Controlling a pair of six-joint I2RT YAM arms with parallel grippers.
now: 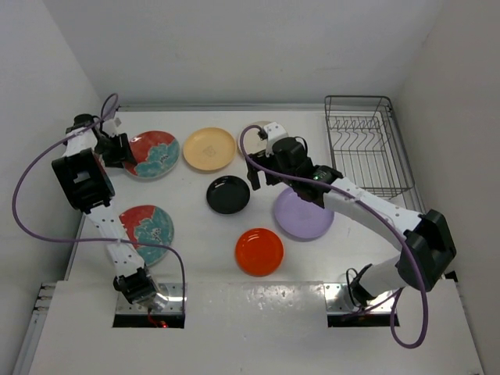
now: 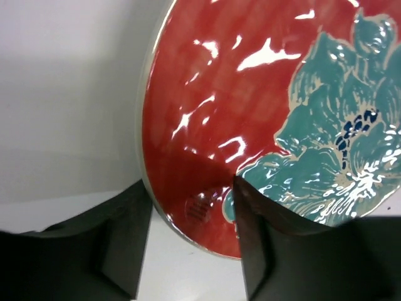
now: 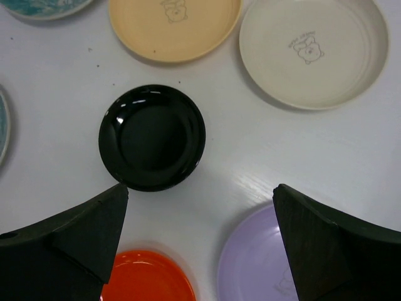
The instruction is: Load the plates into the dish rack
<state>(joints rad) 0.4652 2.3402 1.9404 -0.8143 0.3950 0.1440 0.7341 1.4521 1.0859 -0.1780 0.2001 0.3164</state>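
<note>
While dark-grey wire dish rack [image 1: 367, 125] at far right holds nothing, seven round shallow plates [image 1: 209, 148] lie on white table [image 1: 195, 234]: none loaded yet. Left gripper [image 2: 188, 182] straddles rim of far red teal-flowered plate [image 1: 154, 154]; clamped or not, cannot tell. Right gripper [image 3: 200, 194] spread wide, empty, by small glossy black plate [image 3: 152, 138].

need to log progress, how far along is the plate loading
Done: nothing yet; the dish rack holds no plates. In hand: the left gripper straddles the rim of the far red floral plate, apparently not lifted; the right gripper hangs open near the black plate. Left: all seven plates lie on the table.
</note>
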